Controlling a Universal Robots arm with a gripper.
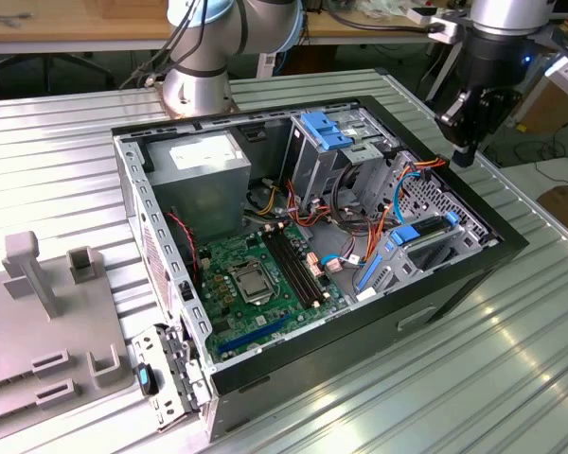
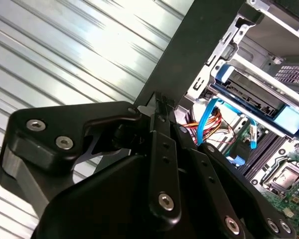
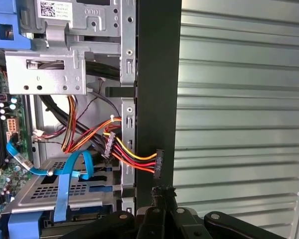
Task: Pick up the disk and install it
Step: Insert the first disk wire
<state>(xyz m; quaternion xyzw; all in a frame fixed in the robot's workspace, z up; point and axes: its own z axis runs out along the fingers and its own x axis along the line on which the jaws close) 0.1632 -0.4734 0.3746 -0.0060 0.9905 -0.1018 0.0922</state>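
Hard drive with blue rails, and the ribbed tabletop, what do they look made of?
Flat dark hard drive framed by bright blue rails: rails look like matte moulded plastic, uniformly coloured; body probably metal, silver-grey. Ribbed silver tabletop: likely aluminium, judging by its brushed sheen and glare streaks.

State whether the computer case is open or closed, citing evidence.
Open: the computer case lies on its side with no panel covering it, leaving its motherboard exposed in the exterior view.
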